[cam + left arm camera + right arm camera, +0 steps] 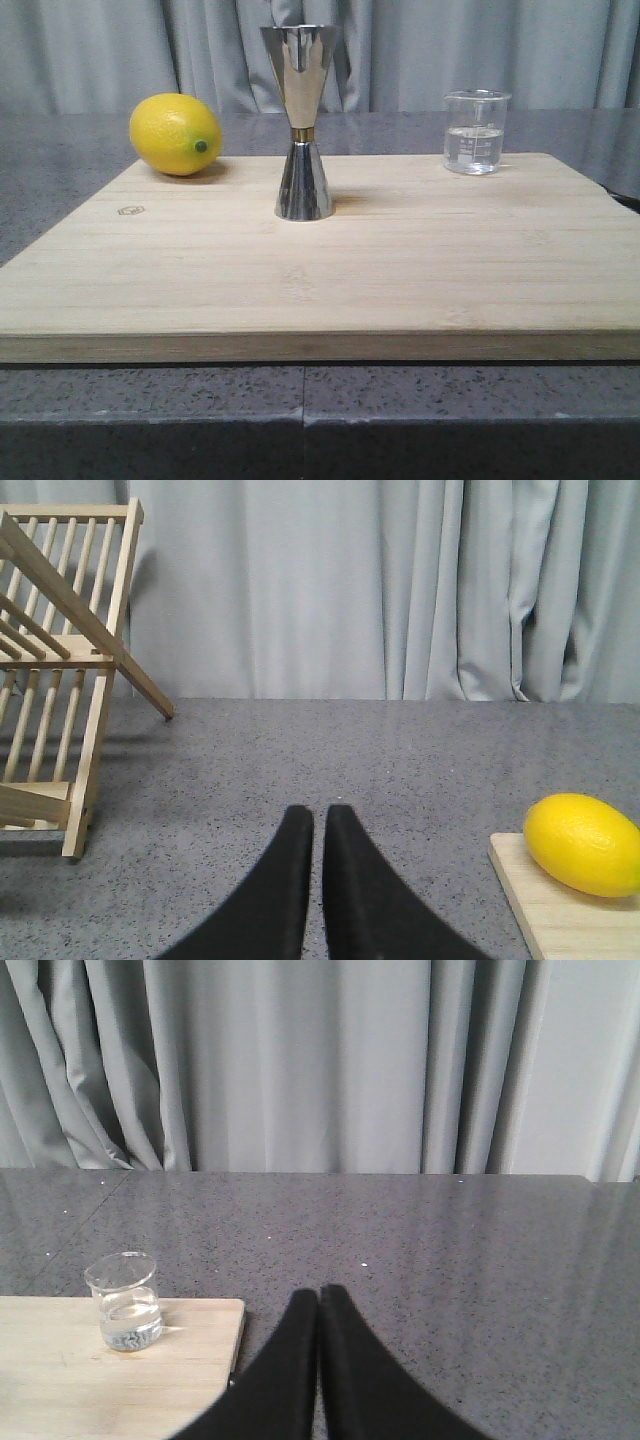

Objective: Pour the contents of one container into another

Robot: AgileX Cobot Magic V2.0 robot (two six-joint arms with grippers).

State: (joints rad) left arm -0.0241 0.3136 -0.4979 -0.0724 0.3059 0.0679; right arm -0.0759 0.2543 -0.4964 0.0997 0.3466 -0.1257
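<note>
Water sits in the beaker at the board's far right corner. Jigger stands tall mid-board, well apart from it. A lemon lies far left. Left claw and right claw are both pinched closed, holding nothing, over the desk.

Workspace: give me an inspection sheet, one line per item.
Surface: wooden board on grey speckled counter.
Job's things: beaker part-filled with clear liquid, upright at board's far right corner; jigger upright mid-board.
Clutter: lemon at board's far left corner.
Grippers: left gripper and right gripper shut, empty, off the board.
Cables: nothing seen.
Surroundings: grey curtain behind; wooden rack on the counter, in the left wrist view.
</note>
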